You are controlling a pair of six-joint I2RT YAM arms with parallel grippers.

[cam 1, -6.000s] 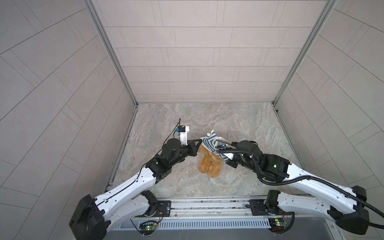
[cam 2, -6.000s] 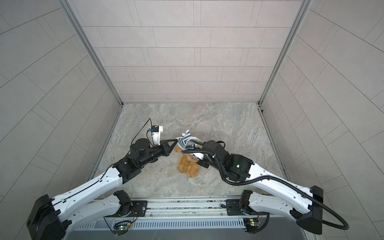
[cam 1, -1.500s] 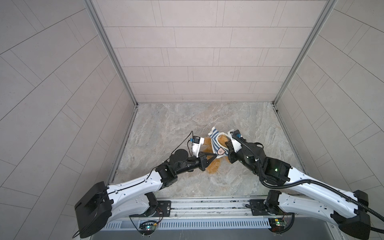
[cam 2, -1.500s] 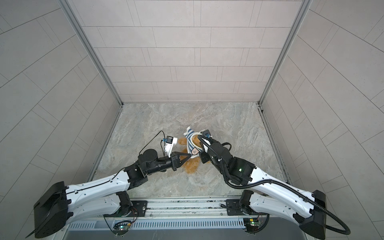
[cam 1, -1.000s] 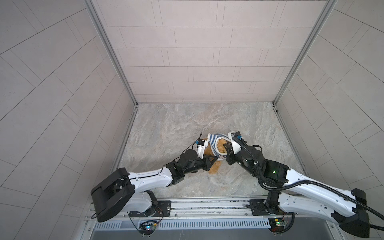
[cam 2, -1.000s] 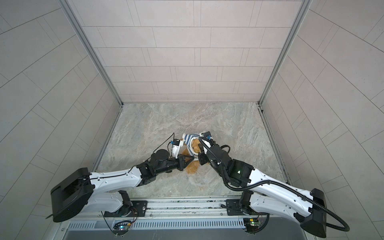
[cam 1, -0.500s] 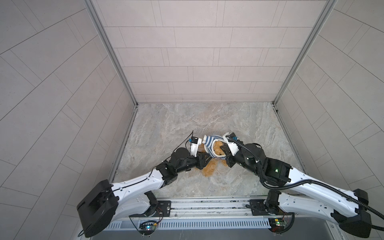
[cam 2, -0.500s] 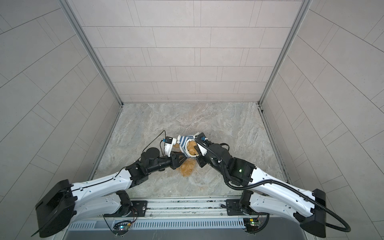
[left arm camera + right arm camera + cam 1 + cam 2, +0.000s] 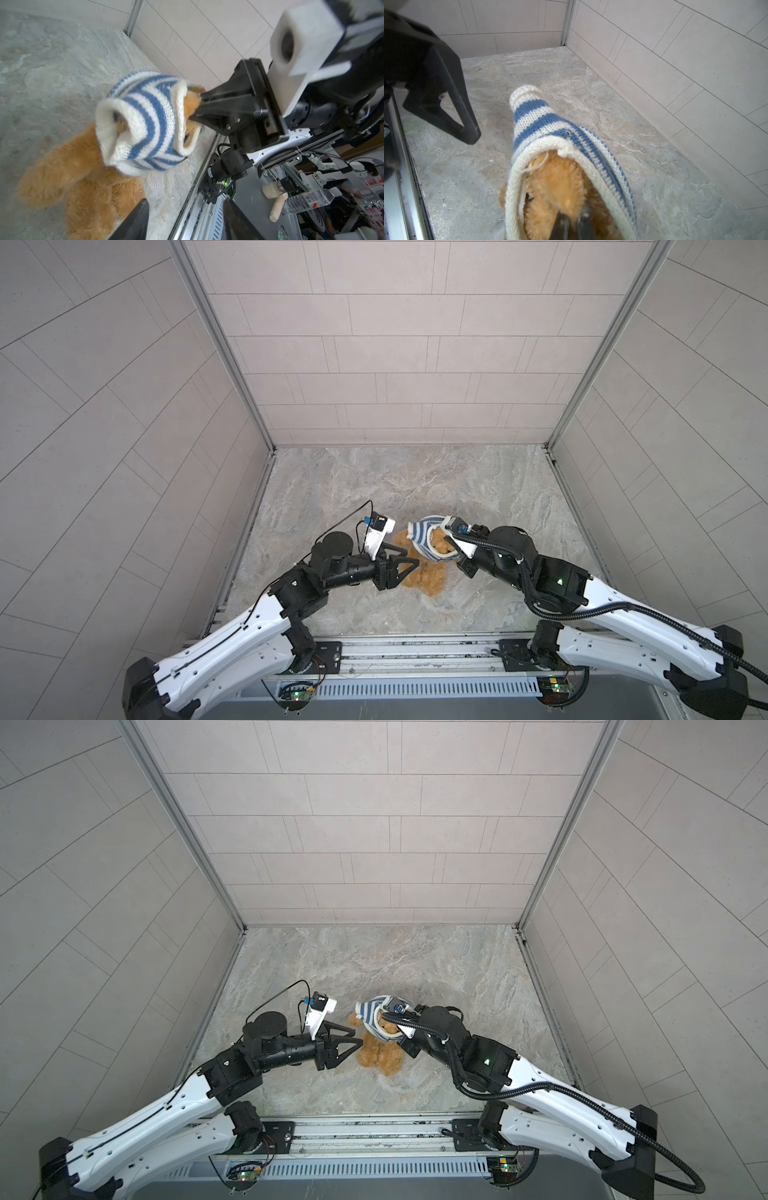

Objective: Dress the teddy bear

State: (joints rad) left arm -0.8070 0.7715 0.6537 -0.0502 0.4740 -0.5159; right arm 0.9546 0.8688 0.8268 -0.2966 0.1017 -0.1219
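Teddy bear [image 9: 428, 578] lies just beyond left tool [image 9: 411, 556]; right tool [image 9: 574, 219] pinches its head.

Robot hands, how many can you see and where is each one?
2. The left hand is open beside the teddy bear; the right hand is shut on its head fur inside the striped sweater.

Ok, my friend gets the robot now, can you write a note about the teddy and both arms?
Left gripper: jaws open, empty, beside the teddy bear.
Right gripper: jaws shut on the bear's head fur, inside the striped knit sweater.
Done: sweater covers the head; legs lie on the marble floor.
Left: pull the sweater down the body and check the sleeves.
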